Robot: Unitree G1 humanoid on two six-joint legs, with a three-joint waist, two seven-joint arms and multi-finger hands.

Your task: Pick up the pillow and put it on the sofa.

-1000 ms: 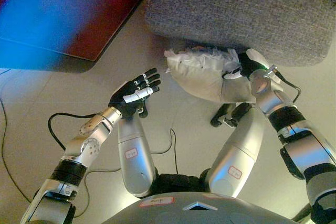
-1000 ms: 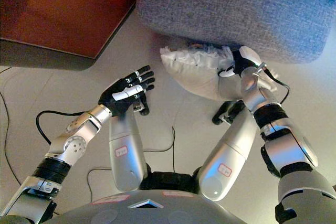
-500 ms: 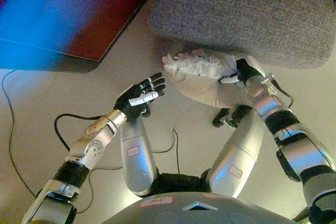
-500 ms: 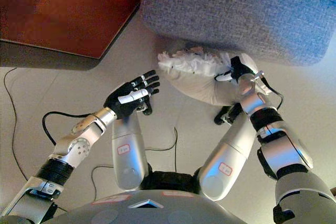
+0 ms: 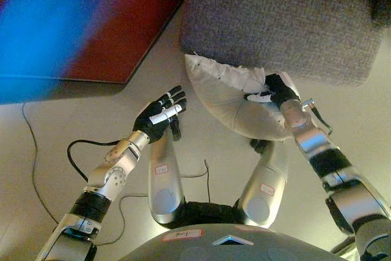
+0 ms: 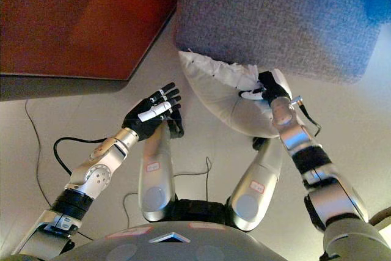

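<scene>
The left hand (image 5: 160, 116) hovered with fingers spread and empty, just short of the white pillow (image 5: 235, 103), whose long axis ran away to that hand's right. The right hand (image 5: 276, 91) (the nearer one, already touching) pinched the pillow's far end, held off the floor below the grey sofa (image 5: 287, 19) beyond.

Left hand (image 5: 160, 116) raised, fingers straight and spread (holding nothing). Right hand (image 5: 276, 91) curled, gripping the pillow (image 5: 229, 99), arm extended forward.
</scene>
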